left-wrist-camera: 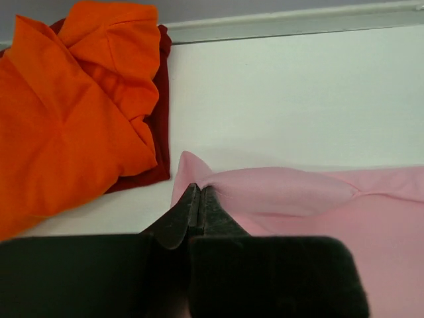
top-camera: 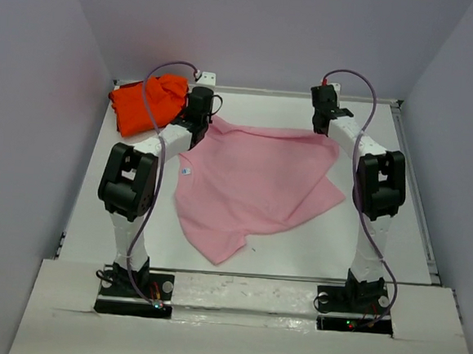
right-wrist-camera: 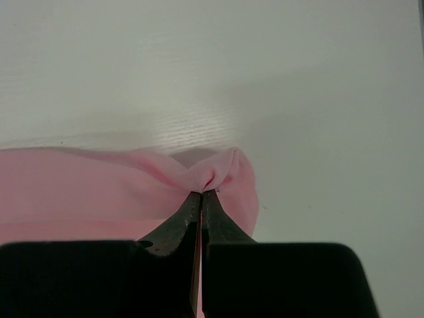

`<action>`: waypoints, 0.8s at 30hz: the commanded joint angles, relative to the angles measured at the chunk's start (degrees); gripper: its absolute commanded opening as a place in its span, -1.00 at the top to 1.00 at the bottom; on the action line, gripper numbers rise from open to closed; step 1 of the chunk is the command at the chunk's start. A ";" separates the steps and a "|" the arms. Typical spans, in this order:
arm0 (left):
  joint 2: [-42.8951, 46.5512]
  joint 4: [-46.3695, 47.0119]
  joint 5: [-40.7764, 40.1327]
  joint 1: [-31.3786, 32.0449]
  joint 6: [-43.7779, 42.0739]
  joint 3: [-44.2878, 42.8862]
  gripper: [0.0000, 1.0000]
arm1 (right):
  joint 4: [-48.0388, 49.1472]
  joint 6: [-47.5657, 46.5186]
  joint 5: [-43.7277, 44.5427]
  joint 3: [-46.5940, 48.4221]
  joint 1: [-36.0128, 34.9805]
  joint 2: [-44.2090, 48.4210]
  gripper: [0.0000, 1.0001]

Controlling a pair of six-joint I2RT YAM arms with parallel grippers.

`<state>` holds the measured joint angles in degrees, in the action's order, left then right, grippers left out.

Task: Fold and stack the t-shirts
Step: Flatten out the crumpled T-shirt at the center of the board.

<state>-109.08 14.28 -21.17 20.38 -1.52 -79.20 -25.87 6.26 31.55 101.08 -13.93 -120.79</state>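
Pink shirt (top-camera: 252,186) lies spread at mid-table, front to back. Its far edge runs in a nearly straight line between the two grips. Its near part ends in a pointed flap toward the near left, and a second flap juts out to the right.

Left gripper (left-wrist-camera: 200,189) is pinched tight on the far-left corner of the pink shirt, with no gap between the jaws. Right gripper (right-wrist-camera: 201,193) is likewise clamped on the far-right corner. I cannot tell whether the held edge is lifted off the surface.

Orange shirt (top-camera: 144,104) sits in the far-left corner, just beside the left gripper. A narrow strip of bare surface keeps it apart from the pink cloth.

Open room on the table (top-camera: 296,247):
- a wide bare area lies between the pink shirt and the right arm base;
- a bare margin lies to the right of it;
- a thinner strip lies between the held edge and the far rail (top-camera: 268,92).

Walls (top-camera: 27,128) close in the left, far and right sides.

Materials:
- The pink cloth is thin, matte and soft, with shallow wrinkles. It puckers into a small raised fold at each pinch, and a small white tag (top-camera: 185,171) shows near its left edge.
- The orange cloth is a crumpled heap with deep creases. A darker red layer shows under its edge, and I cannot tell whether it is the same garment.
- The table is white and smooth, with a faint sheen and a fine grain.
- The fingers are black and tapered.
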 commanded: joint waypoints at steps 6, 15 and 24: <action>4.22 11.47 -2.39 -1.48 -1.03 -5.88 1.00 | 8.64 -1.51 -1.49 9.57 0.22 1.08 1.00; 11.33 10.49 -3.18 -1.75 -0.06 -2.99 1.00 | 8.73 -1.34 -1.58 5.02 1.28 7.85 1.00; 16.07 6.02 0.34 -2.37 0.99 -5.97 1.00 | 10.66 1.03 -5.79 1.59 1.89 12.67 1.00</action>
<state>-98.04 19.99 -21.58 17.63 -1.34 -83.77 -18.44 5.48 27.88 105.16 -12.34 -114.34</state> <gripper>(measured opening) 0.011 0.021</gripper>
